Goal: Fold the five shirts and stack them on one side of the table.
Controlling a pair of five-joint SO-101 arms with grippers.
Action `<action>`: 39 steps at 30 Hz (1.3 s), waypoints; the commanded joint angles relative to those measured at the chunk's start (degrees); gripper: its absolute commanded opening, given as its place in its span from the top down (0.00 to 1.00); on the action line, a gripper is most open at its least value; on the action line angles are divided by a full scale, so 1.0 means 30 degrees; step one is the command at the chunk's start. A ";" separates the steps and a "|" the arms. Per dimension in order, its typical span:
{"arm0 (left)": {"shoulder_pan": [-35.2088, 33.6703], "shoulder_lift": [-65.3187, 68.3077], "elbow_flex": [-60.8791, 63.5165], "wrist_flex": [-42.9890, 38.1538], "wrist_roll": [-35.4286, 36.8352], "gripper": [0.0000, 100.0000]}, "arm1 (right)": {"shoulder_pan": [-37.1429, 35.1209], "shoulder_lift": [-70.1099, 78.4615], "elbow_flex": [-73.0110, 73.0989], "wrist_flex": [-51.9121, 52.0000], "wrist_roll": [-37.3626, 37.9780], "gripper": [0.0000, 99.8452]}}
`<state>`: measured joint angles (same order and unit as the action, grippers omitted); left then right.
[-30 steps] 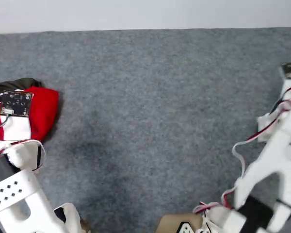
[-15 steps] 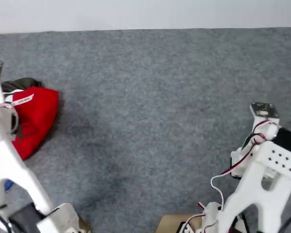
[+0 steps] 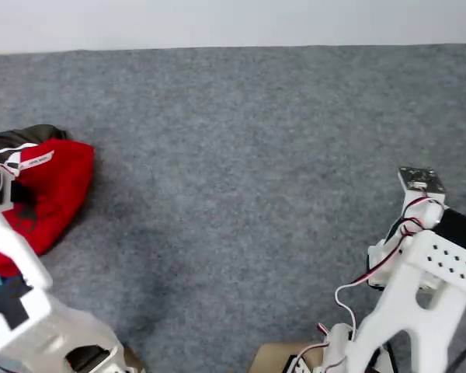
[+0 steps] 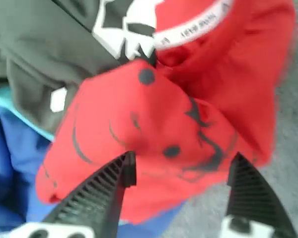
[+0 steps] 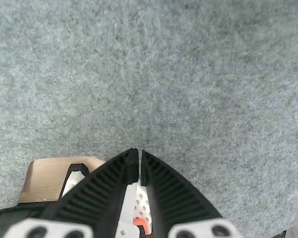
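Note:
A crumpled red shirt lies at the table's left edge on a dark olive shirt. Up close, the red shirt has black drawn marks and a white collar label, the olive shirt carries a white print, and a blue shirt lies under them with a teal edge. My left gripper hovers open just above the red shirt, a finger on each side of its bulge. My right gripper is shut over bare grey felt at the table's front right, holding nothing.
Grey felt covers the table, with a pale wall along the far edge. The left arm rises from the front left corner, the right arm from the front right. A tan base plate lies between the arm mounts at the front edge.
The left arm has opened its gripper and come lower, still leaning over the pile from the front left. The right arm has pulled in from the right edge toward the front.

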<state>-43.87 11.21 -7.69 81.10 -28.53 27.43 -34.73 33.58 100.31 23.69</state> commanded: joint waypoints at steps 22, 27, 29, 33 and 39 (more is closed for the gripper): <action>0.5392 -0.3106 -0.2095 -0.0498 0.3253 1.00 | -0.0103 -0.0601 -0.0147 0.0747 -0.0176 0.99; 0.9201 -0.6388 -0.2095 -0.0176 0.6476 1.00 | -0.0103 -0.0630 -0.0147 0.0747 -0.0176 0.99; 1.0989 -0.7648 -0.2095 0.0088 0.7238 1.00 | -0.0103 -0.0630 -0.0147 0.0747 -0.0176 0.99; 1.4418 -0.9905 -0.2095 0.0147 0.8938 1.00 | -0.0103 -0.0630 -0.0147 0.0747 -0.0147 0.99; 1.7114 -1.1516 -0.1333 0.0821 0.9670 1.00 | -0.0103 -0.0630 -0.0147 0.0747 -0.0147 0.99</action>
<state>5.01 -20.26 -11.65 82.24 -0.31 27.43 -34.73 33.58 100.31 23.69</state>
